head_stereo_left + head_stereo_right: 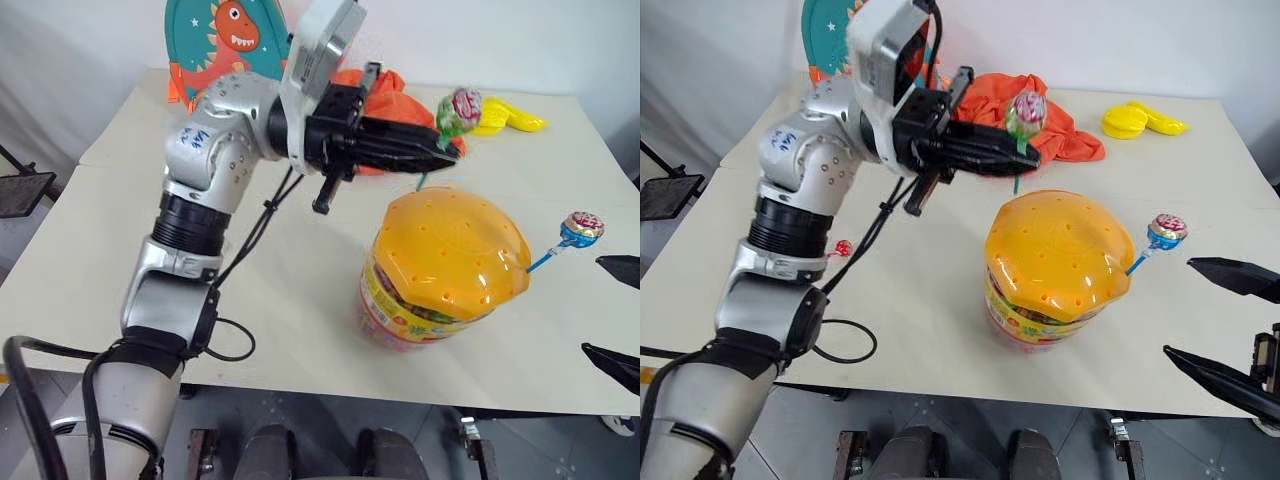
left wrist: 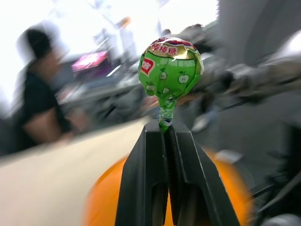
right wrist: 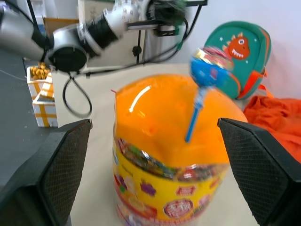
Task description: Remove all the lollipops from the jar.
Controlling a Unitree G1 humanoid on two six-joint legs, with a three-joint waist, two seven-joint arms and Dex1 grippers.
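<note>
- The left gripper (image 1: 448, 152) is reaching out level above the jar (image 1: 440, 270), its two black fingers pressed together on the green stick of the green lollipop (image 1: 458, 110)
- The green lollipop is standing upright in that grip, its apple-patterned head rising above the fingertips, clear of the jar's lid and hanging in the air over the table (image 1: 300, 300)
- The jar is sitting upright on the pale table, near the front edge, its domed orange perforated lid (image 1: 1055, 250) in place over the clear tub with the colourful label band
- The blue lollipop (image 1: 1166, 230) is sticking out of the lid on the jar's right side, its blue stick slanting up and outward, its head in a red and blue wrapper
- The right gripper (image 3: 155, 165) is waiting just right of the jar, its fingers spread wide apart and holding nothing, with the jar and the blue lollipop lying between them in the right wrist view
- A small red round thing (image 1: 843, 247), possibly the red lollipop, is lying on the table beside the left arm, too small to tell for sure
- An orange cloth (image 1: 1060, 130), a yellow toy (image 1: 1140, 120) and a teal dinosaur backpack (image 3: 240, 56) are lying at the far side of the table, well apart from the jar
</note>
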